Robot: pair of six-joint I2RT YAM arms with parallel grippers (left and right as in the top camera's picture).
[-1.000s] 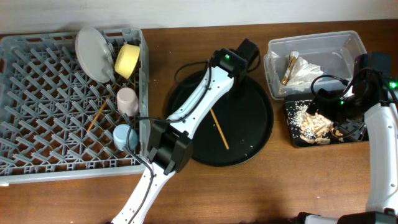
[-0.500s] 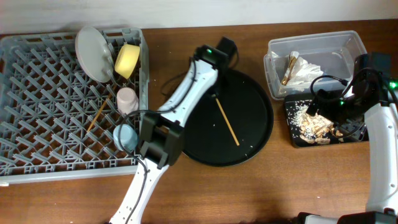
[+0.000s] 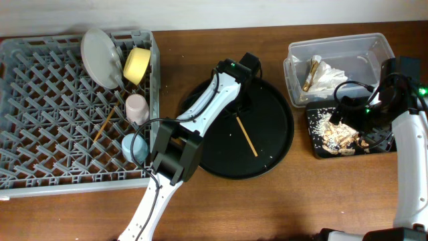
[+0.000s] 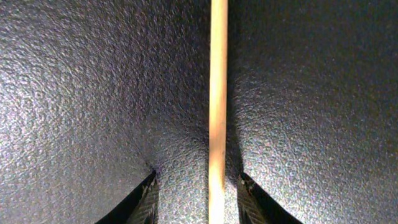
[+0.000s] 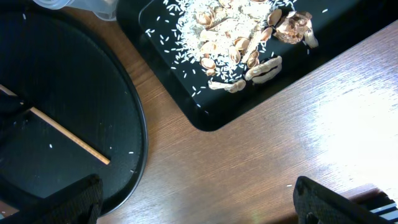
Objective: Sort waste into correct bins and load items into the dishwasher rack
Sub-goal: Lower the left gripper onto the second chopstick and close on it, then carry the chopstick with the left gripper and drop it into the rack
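Note:
A wooden chopstick [image 3: 247, 137] lies on the large round black tray [image 3: 267, 107]. My left gripper [image 3: 239, 107] is down at its upper end. In the left wrist view the chopstick [image 4: 217, 93] runs between my left gripper's [image 4: 198, 190] open fingers without touching them. A second chopstick [image 3: 105, 124], the grey plate [image 3: 100, 57], yellow bowl [image 3: 137, 65], pink cup [image 3: 137, 107] and light-blue cup [image 3: 132, 146] sit in the dishwasher rack [image 3: 40, 100]. My right gripper [image 3: 354, 117] [image 5: 199, 205] is open and empty above the table.
The clear tub [image 3: 334, 48] holds the white napkin [image 3: 329, 73] and gold foil wrapper [image 3: 310, 75]. The flat black tray [image 3: 319, 148] holds the food scraps [image 3: 338, 134], which also show in the right wrist view [image 5: 242, 37]. Rice grains dot the round tray.
The chopstick shifted up and right on the round tray. My left gripper turned and came down over the chopstick's upper end. The right arm has not moved.

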